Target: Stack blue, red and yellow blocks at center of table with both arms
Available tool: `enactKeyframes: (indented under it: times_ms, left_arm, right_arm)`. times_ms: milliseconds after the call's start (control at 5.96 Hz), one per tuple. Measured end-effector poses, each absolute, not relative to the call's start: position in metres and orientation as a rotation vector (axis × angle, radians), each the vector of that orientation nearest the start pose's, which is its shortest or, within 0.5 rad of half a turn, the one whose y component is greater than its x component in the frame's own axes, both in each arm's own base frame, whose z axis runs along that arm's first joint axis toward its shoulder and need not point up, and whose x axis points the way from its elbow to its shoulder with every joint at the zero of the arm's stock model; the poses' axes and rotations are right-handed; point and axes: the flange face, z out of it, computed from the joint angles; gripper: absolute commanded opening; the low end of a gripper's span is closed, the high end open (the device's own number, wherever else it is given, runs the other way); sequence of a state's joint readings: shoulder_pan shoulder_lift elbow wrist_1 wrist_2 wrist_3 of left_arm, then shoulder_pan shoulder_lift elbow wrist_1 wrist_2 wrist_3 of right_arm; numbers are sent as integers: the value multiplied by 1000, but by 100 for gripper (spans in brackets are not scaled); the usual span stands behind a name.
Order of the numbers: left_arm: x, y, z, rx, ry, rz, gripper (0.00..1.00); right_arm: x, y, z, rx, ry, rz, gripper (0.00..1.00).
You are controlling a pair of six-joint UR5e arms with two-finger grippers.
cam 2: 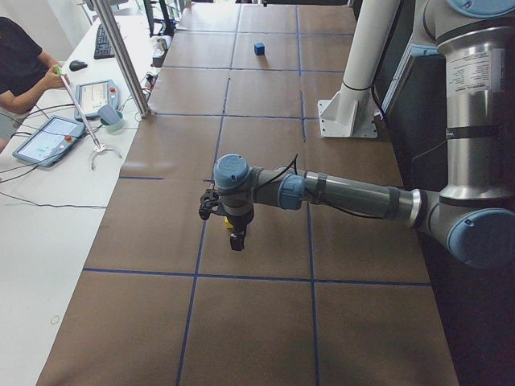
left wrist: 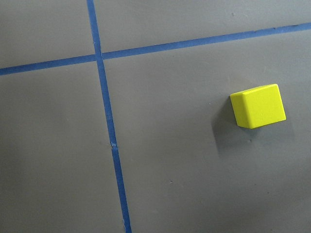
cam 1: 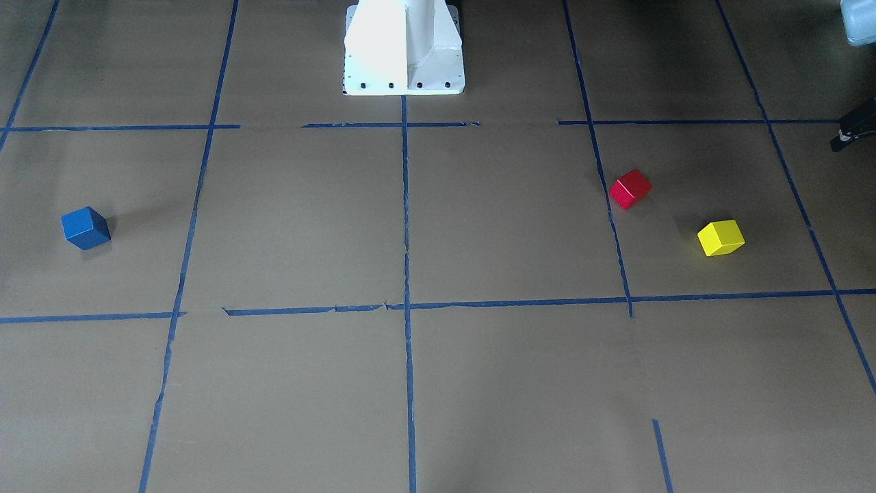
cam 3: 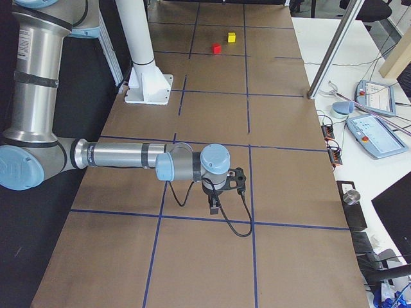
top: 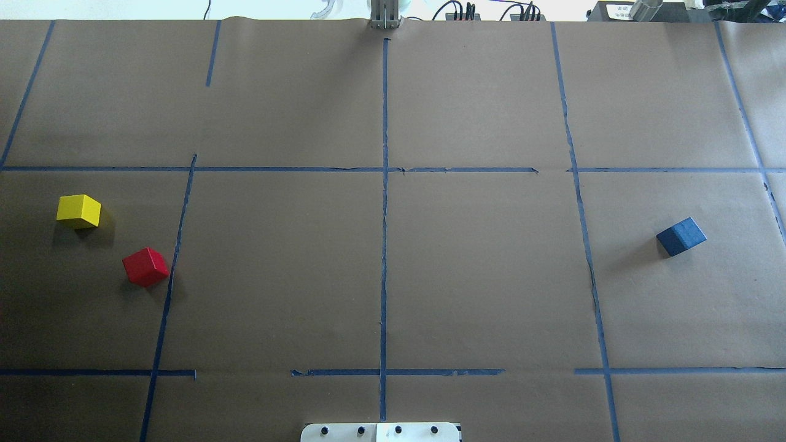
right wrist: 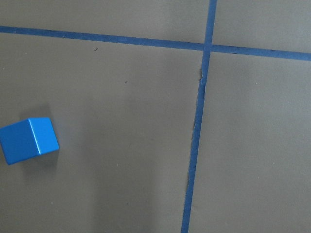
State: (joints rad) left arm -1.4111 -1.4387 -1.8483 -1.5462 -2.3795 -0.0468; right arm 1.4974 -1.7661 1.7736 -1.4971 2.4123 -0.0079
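Yellow block (left wrist: 257, 106) lies at the left side of the bench (top: 276, 276) close to the left tool (cam 2: 236, 240), red block (top: 145, 266) near it, blue block (top: 681, 236) far at the right side by the right tool (cam 3: 214, 206), and how open either tool stands I cannot tell.
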Motion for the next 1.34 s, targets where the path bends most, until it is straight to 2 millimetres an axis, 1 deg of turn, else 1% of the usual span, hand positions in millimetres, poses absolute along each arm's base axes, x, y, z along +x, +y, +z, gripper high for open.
enactKeyframes:
  times_ms: [168,335,503,671,838,1174,1341]
  left_arm:
    - [9,-441,583,30,817,156,100]
    - [8,-438,582,30,825,155,100]
    - [7,-431,581,39,837,158,100]
    - [5,-422,581,62,843,167,100]
    - [4,-415,583,91,846,179,100]
    - [4,-412,584,126,849,194,100]
    - [4,-412,583,131,849,197,100]
  right_arm:
    - [18,-418,634,50,-846,-137,100]
    - [1,-420,630,50,-857,-154,100]
    - [-26,-420,623,50,-874,-147,100]
    - [-58,-418,615,68,-892,-160,100]
    - [-89,-417,607,104,-906,-217,100]
    - [-146,-416,602,194,-842,-340,100]
    - [-167,-421,596,220,-822,-378,100]
